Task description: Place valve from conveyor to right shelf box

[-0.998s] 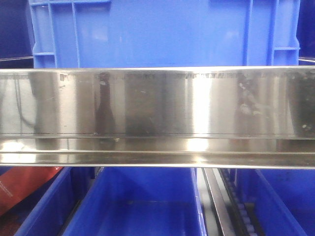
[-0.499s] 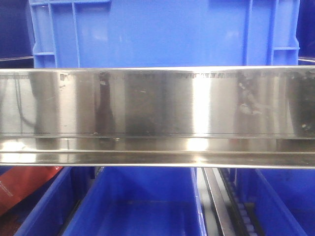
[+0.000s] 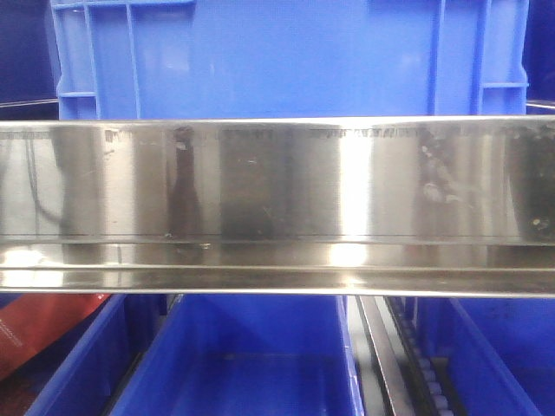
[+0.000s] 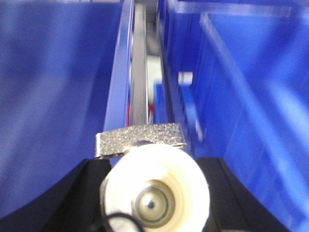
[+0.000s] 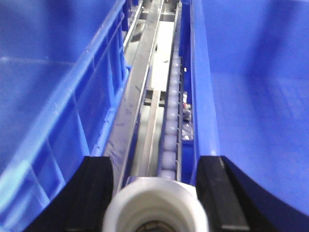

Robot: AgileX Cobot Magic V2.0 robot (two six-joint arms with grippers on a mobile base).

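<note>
In the left wrist view we see a rough, speckled silver piece, seemingly the valve (image 4: pixel 140 139), at lower centre, just above a white round part (image 4: pixel 157 186) of the left gripper (image 4: pixel 147 164). It spans the gap between the black fingers (image 4: pixel 72 193). We cannot tell whether they clamp it. Blue boxes (image 4: pixel 251 96) flank it on both sides.

The right gripper (image 5: pixel 154 169) has its fingers (image 5: pixel 94 188) apart, with no valve between them, over a roller track (image 5: pixel 170 121) running up the frame's middle.

The front view shows a steel shelf rail (image 3: pixel 277 199) across the centre.
</note>
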